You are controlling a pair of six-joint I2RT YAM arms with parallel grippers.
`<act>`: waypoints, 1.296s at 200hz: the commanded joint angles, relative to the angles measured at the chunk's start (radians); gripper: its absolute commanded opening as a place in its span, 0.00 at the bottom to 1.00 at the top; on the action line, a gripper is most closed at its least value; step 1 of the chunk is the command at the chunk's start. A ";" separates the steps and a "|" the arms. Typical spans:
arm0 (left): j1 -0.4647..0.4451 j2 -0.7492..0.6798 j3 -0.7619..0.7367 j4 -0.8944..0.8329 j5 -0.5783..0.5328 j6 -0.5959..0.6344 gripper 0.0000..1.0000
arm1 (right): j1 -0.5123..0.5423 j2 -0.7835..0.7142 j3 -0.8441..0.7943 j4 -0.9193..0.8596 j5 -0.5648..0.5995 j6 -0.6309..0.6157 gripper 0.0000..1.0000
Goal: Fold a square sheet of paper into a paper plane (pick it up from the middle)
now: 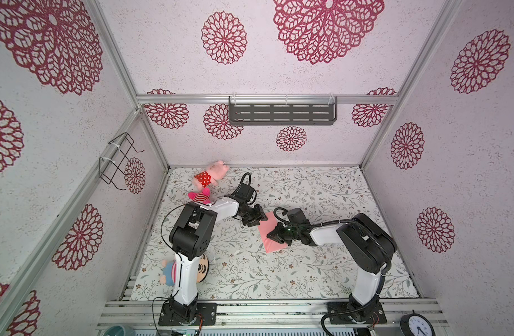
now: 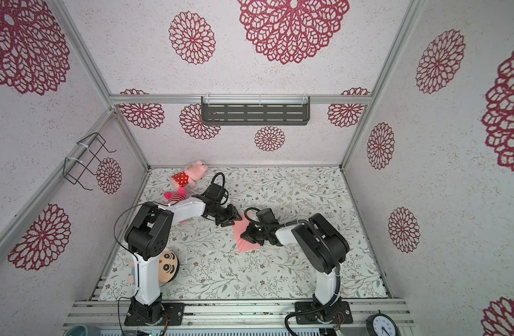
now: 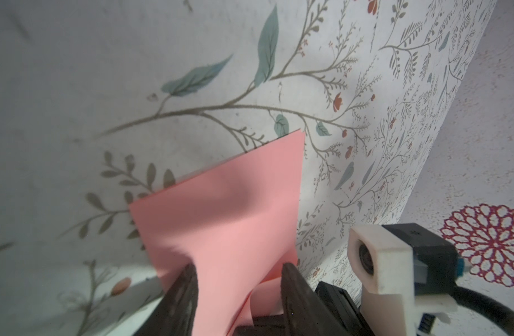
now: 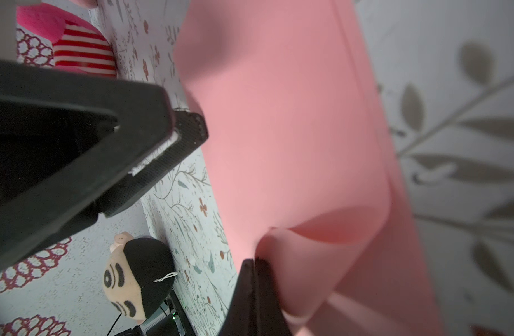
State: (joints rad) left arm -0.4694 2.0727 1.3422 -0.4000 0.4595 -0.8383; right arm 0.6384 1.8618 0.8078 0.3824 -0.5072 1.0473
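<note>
The pink sheet of paper point(image 1: 271, 232) lies folded over near the middle of the flowered counter point(image 1: 308, 270), with both arms meeting at it. The right tool point(image 1: 269, 236) has its jaws pressed together on a doubled, bulging layer of the sheet point(image 4: 293, 131) near its left edge. The left tool point(image 1: 257, 220) sits at the sheet's far corner, jaws standing apart with the paper point(image 3: 235, 203) running between them; its fingers point(image 3: 181, 293) flank the paper without visibly pinching it. Left of the sheet, well apart from it, a striped pink plush toy point(image 1: 200, 196) lies beside the left arm.
</note>
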 commanded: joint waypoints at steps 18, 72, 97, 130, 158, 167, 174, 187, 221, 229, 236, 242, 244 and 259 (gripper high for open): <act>-0.003 0.040 -0.038 -0.063 -0.050 0.008 0.50 | 0.005 0.014 0.009 0.033 -0.004 -0.005 0.00; -0.004 0.041 -0.041 -0.063 -0.053 0.009 0.50 | 0.004 0.019 0.000 0.078 -0.014 0.005 0.00; -0.003 0.042 -0.040 -0.063 -0.053 0.008 0.50 | 0.004 0.023 -0.004 0.064 -0.009 0.000 0.00; -0.003 0.040 -0.038 -0.065 -0.051 0.010 0.50 | 0.004 0.023 -0.004 0.026 0.008 -0.016 0.00; -0.003 0.034 -0.034 -0.066 -0.051 0.008 0.50 | 0.004 0.019 -0.005 -0.008 0.026 -0.029 0.00; -0.003 0.030 -0.031 -0.070 -0.053 0.010 0.50 | 0.004 0.017 -0.005 -0.017 0.033 -0.033 0.00; -0.004 0.027 -0.028 -0.072 -0.054 0.010 0.50 | 0.004 0.017 -0.005 -0.023 0.034 -0.034 0.00; -0.002 0.023 -0.024 -0.076 -0.056 0.010 0.50 | 0.004 0.018 -0.004 -0.026 0.035 -0.033 0.02; 0.005 -0.011 -0.020 -0.079 -0.063 0.008 0.50 | 0.004 0.016 -0.001 -0.036 0.040 -0.032 0.09; 0.006 -0.016 -0.020 -0.079 -0.067 0.009 0.50 | 0.004 0.013 -0.002 -0.035 0.041 -0.033 0.09; 0.008 -0.015 -0.019 -0.081 -0.070 0.011 0.50 | 0.004 0.011 -0.002 -0.032 0.040 -0.034 0.06; 0.009 -0.011 -0.017 -0.084 -0.070 0.014 0.50 | 0.004 0.010 -0.002 -0.032 0.040 -0.033 0.04; 0.011 -0.008 -0.016 -0.084 -0.070 0.014 0.50 | 0.004 0.010 -0.002 -0.033 0.041 -0.033 0.04; 0.011 0.006 -0.018 -0.089 -0.067 0.019 0.48 | 0.004 0.004 -0.002 -0.027 0.041 -0.031 0.02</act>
State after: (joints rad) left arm -0.4667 2.0682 1.3434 -0.4065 0.4450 -0.8364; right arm 0.6388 1.8774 0.8078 0.4187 -0.5014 1.0370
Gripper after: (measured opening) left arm 0.492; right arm 0.056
